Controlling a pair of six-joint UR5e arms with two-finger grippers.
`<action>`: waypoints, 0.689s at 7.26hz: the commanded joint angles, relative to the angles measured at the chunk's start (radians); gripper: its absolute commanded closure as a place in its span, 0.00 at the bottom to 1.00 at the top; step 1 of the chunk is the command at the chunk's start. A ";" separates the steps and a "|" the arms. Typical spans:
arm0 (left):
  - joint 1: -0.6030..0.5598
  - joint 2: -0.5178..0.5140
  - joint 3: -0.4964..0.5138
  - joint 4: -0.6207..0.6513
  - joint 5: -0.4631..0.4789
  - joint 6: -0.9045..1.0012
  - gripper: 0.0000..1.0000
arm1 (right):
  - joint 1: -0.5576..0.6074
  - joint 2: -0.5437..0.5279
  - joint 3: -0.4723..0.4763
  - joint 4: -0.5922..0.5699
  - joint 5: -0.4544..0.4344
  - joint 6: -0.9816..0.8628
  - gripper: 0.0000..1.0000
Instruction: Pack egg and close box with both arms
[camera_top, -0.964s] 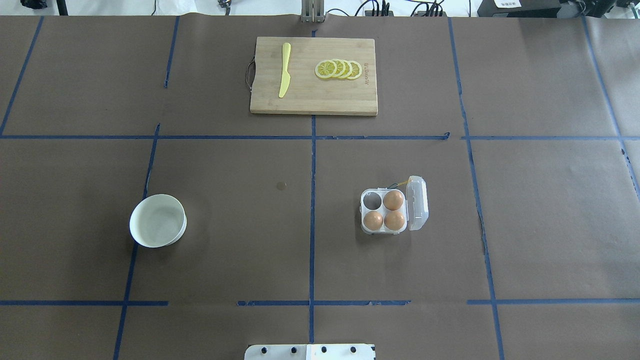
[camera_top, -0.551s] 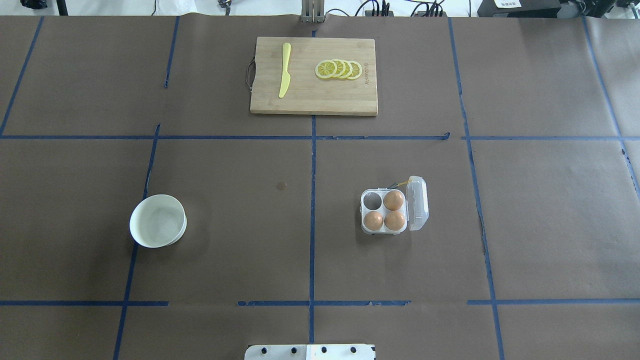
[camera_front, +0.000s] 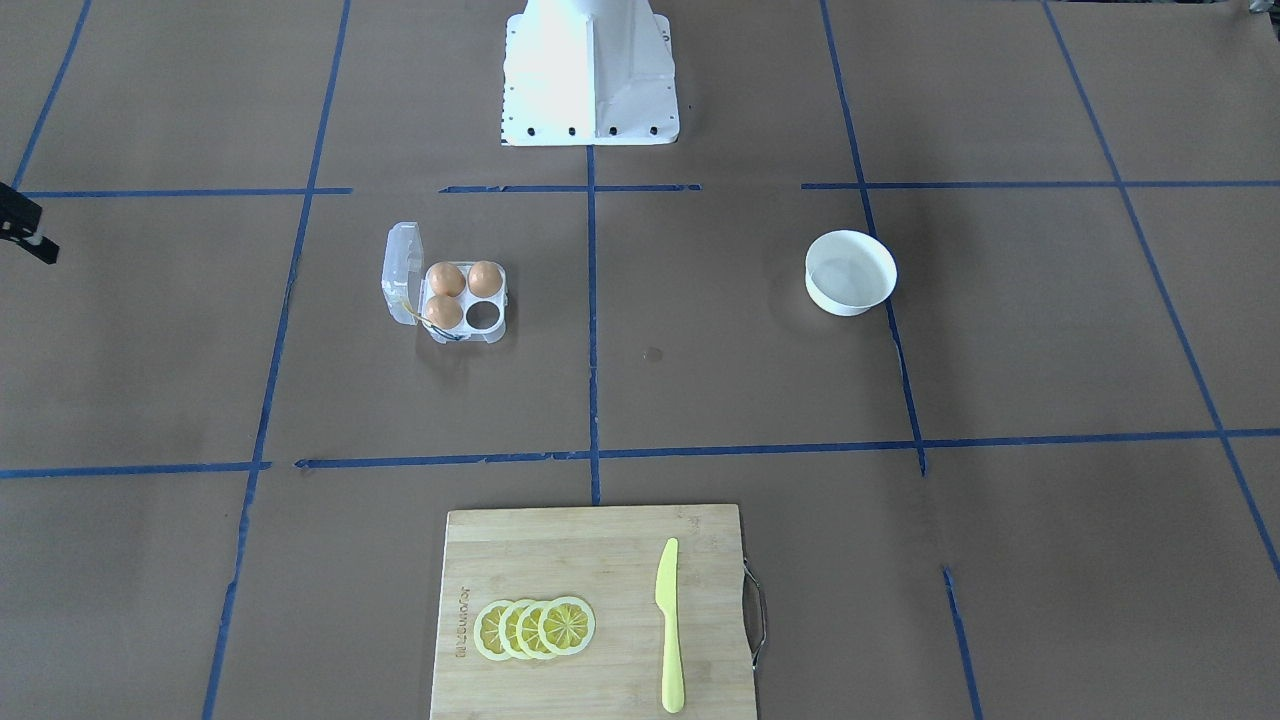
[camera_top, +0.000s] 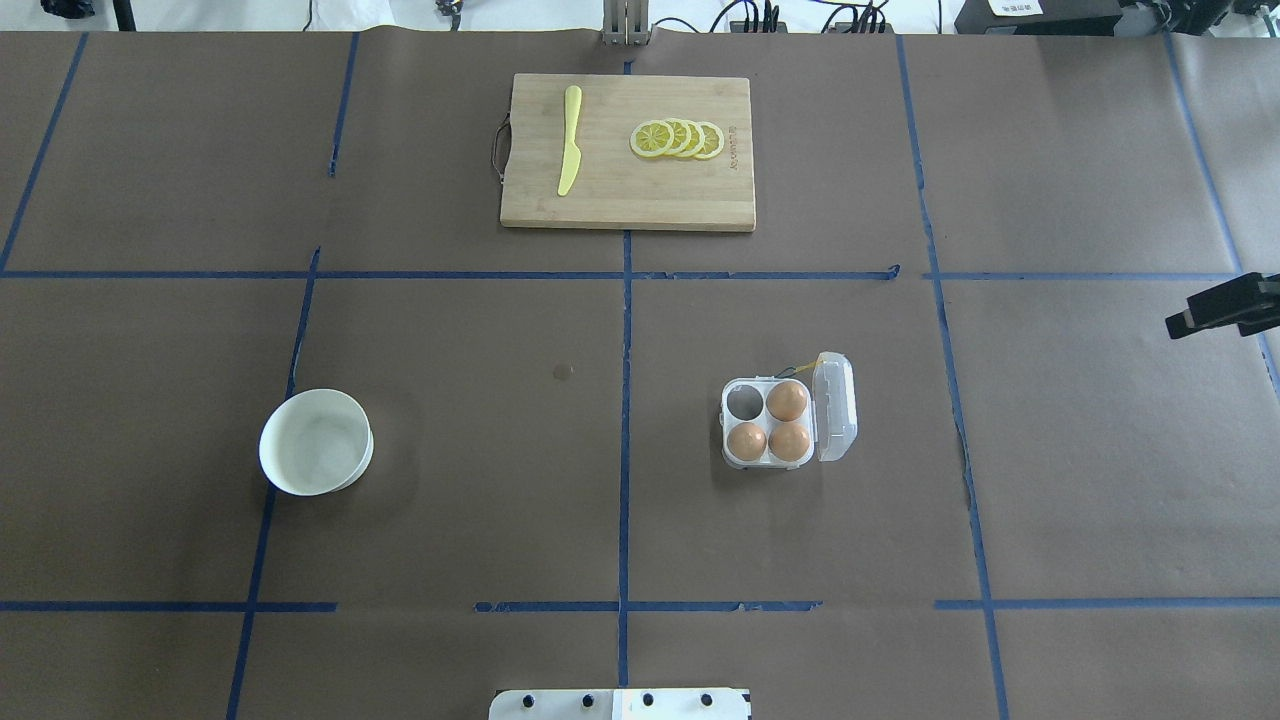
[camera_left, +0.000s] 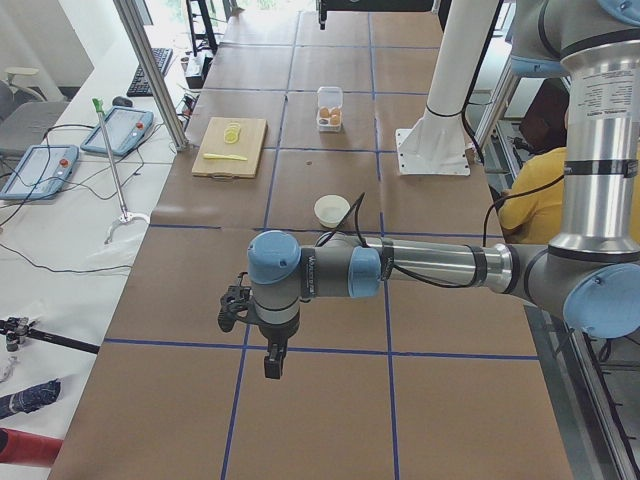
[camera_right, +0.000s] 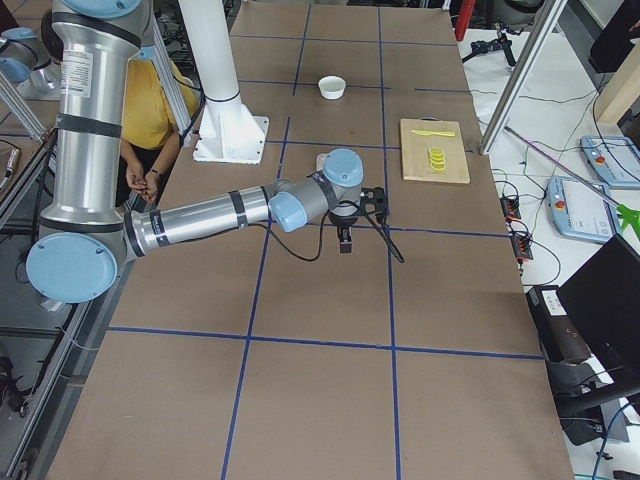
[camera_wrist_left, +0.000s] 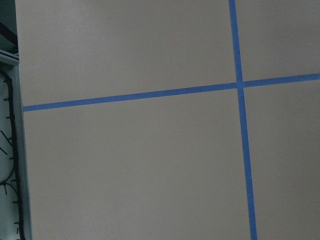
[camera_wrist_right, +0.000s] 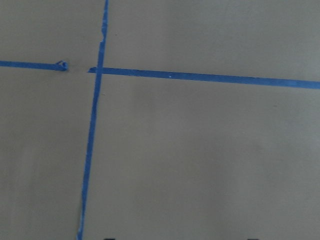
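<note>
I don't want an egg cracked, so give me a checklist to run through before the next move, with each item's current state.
1. The box open: ok, its lid is swung back.
2. Free cup in it: ok, one is empty.
3. Loose egg to pack: not ok; three eggs already sit in cups, the white bowl looks empty, none elsewhere.
4. The right gripper open: ok, its jaws are wide apart.
5. The left gripper open: cannot tell, side view only.

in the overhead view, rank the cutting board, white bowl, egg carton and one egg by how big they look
1. cutting board, clearly largest
2. egg carton with its lid open, and white bowl: these look about alike, so not ranked
3. egg, smallest
</note>
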 joint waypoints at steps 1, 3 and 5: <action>0.000 -0.009 -0.003 -0.004 -0.004 0.000 0.00 | -0.255 0.039 0.001 0.249 -0.155 0.433 1.00; 0.000 -0.011 -0.003 -0.005 -0.027 0.000 0.00 | -0.395 0.146 -0.001 0.251 -0.226 0.577 1.00; 0.000 -0.011 -0.003 -0.005 -0.033 0.000 0.00 | -0.582 0.319 -0.007 0.242 -0.443 0.760 1.00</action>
